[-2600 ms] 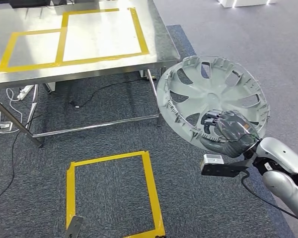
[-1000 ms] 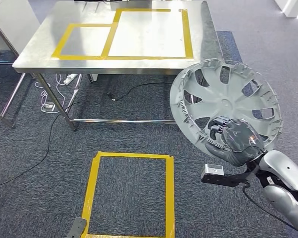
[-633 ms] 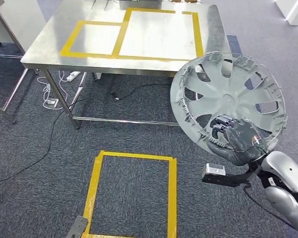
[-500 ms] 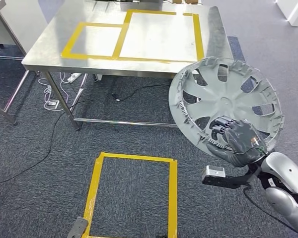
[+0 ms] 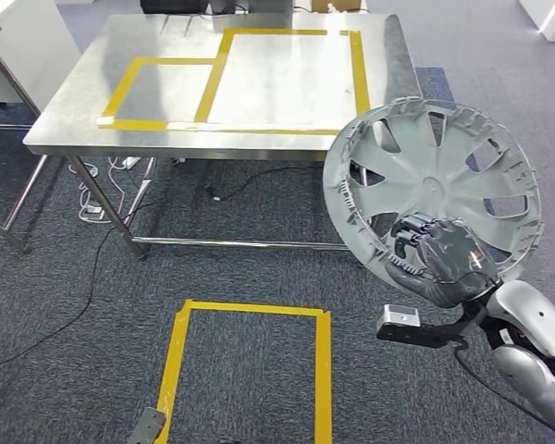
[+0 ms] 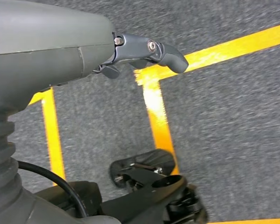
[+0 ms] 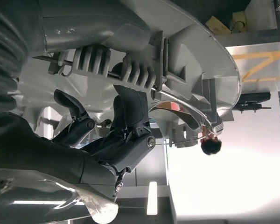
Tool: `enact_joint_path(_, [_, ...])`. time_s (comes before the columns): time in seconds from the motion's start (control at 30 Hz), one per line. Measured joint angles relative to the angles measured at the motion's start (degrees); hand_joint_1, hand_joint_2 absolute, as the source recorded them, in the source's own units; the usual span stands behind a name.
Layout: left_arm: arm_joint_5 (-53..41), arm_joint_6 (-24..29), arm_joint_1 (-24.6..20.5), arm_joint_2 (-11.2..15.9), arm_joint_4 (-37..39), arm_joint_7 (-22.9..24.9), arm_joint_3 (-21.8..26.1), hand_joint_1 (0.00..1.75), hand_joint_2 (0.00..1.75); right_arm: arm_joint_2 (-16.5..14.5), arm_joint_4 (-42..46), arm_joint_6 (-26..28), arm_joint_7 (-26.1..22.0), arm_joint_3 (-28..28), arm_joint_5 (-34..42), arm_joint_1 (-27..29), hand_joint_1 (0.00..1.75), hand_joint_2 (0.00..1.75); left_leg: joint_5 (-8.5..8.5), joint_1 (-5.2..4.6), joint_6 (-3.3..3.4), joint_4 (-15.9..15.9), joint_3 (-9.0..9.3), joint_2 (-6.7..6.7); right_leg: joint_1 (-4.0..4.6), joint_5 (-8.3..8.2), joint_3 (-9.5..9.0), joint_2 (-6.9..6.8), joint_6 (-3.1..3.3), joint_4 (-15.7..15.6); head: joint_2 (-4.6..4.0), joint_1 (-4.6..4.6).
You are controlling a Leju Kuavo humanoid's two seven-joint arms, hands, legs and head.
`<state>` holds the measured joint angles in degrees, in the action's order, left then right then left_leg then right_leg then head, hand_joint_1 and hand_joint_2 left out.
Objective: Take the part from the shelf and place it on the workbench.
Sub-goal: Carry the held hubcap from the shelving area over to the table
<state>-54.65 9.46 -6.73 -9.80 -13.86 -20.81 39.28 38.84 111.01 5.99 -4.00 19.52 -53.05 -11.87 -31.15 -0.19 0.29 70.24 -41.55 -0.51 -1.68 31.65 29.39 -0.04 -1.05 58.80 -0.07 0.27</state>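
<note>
The workbench (image 5: pixel 86 102), steel-topped with yellow tape rectangles, stands ahead on grey carpet. The part (image 5: pixel 435 180), a grey wheel cover, is carried tilted in the air, near the bench's right front corner. The right hand (image 5: pixel 438 259) grips its lower rim. The right wrist view adds the underside: dark fingers (image 7: pixel 131 112) curled over the ribbed rim. The left hand (image 6: pixel 96 51) hangs above a floor tape square (image 5: pixel 250 310); one finger extends, and how far the others are open cannot be told.

Right hand (image 7: pixel 107 140) grips the grey wheel cover's (image 7: pixel 188 60) ribbed rim.
</note>
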Motion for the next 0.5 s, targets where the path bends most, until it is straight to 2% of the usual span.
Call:
enact_joint_path(0.03, [0.00, 0.00, 0.07, 0.02, 0.01, 0.00, 0.00, 0.00, 1.75, -0.01, -0.01, -0.01, -0.02, 0.00, 0.00, 0.00, 1.75, 1.75, 3.11, -0.17, 0.38, -3.68, 0.67, 0.00, 0.05, 0.76, -1.01, -0.02, -0.14, 0.00, 0.00, 0.03])
enact_joint_path(0.1, [-0.02, 0.01, 0.22, 0.09, 0.02, 0.00, -0.01, 0.00, 1.75, -0.12, -0.09, -0.11, -0.05, 0.06, -0.02, -0.04, 1.75, 1.75, 6.52, -0.61, 1.03, -8.30, 1.62, -0.01, 0.18, 2.09, -2.24, 0.00, -0.59, -0.23, 0.00, 0.08])
enact_joint_path(0.13, [-0.04, 0.03, 0.29, 0.11, 0.02, 0.00, -0.02, 0.00, 1.75, -0.18, -0.12, -0.17, -0.10, 0.07, -0.03, -0.11, 1.75, 1.75, 6.94, -0.80, 1.35, -9.18, 1.85, -0.06, 0.22, 2.42, -2.75, 0.03, -0.95, -0.25, 0.00, 0.12])
enact_joint_path(0.23, [-0.07, 0.17, 0.22, 0.08, 0.01, -0.02, -0.04, 0.00, 1.75, -0.25, -0.08, -0.30, -0.24, -0.05, -0.02, -0.39, 1.75, 1.75, 6.06, -0.73, 2.47, -10.31, 3.94, -0.27, 0.06, 2.13, -3.12, 0.04, -1.92, 0.95, -0.01, 0.18])
enact_joint_path(0.27, [-0.07, 0.21, 0.11, 0.07, 0.01, -0.03, -0.04, 0.00, 1.75, -0.25, -0.07, -0.36, -0.26, -0.08, 0.01, -0.52, 1.75, 1.75, 5.78, -0.66, 2.82, -10.69, 4.83, -0.33, 0.06, 2.26, -2.25, 0.04, -2.05, 2.59, -0.01, 0.24])
enact_joint_path(0.3, [-0.08, 0.24, -0.01, 0.07, 0.00, -0.03, -0.04, 0.00, 1.75, -0.26, -0.07, -0.43, -0.26, -0.08, 0.03, -0.68, 1.75, 1.75, 5.42, -0.60, 3.08, -11.00, 5.58, -0.41, 0.07, 2.93, -0.44, 0.03, -2.15, 5.36, -0.02, 0.37])
enact_joint_path(0.37, [-0.13, 0.21, -0.14, 0.02, 0.00, -0.04, -0.06, 0.00, 1.75, -0.26, -0.07, -0.61, -0.31, -0.05, 0.06, -0.92, 1.75, 1.75, 4.45, -0.68, 3.39, -11.10, 6.57, -0.49, 0.22, 5.54, 4.53, 0.04, -2.30, 11.58, -0.02, 0.53])
enact_joint_path(0.4, [-0.15, 0.19, -0.11, -0.01, 0.00, -0.04, -0.06, 0.00, 1.75, -0.26, -0.07, -0.70, -0.33, -0.04, 0.06, -0.96, 1.75, 1.75, 3.82, -0.74, 3.44, -11.09, 7.18, -0.55, 0.28, 6.83, 6.99, 0.04, -2.35, 13.71, -0.02, 0.60])
enact_joint_path(0.43, [-0.16, 0.18, -0.03, -0.03, 0.00, -0.04, -0.07, 0.00, 1.75, -0.26, -0.07, -0.79, -0.37, -0.02, 0.07, -0.95, 1.75, 1.75, 3.12, -0.80, 3.47, -11.09, 7.98, -0.62, 0.35, 7.35, 8.62, 0.04, -2.31, 14.17, -0.02, 0.62])
enact_joint_path(0.47, [-0.17, 0.19, 0.04, -0.04, 0.00, -0.04, -0.07, 0.00, 1.75, -0.26, -0.07, -0.86, -0.41, 0.00, 0.08, -0.94, 1.75, 1.75, 2.34, -0.88, 3.47, -11.10, 8.99, -0.70, 0.45, 6.57, 9.43, 0.03, -2.16, 12.91, -0.02, 0.62])
enact_joint_path(0.5, [-0.17, 0.20, 0.09, -0.06, 0.00, -0.04, -0.07, 0.00, 1.75, -0.26, -0.08, -0.92, -0.44, 0.02, 0.09, -0.94, 1.75, 1.75, 1.52, -0.95, 3.46, -11.10, 10.13, -0.78, 0.59, 4.31, 9.56, 0.03, -1.87, 10.19, -0.02, 0.66])
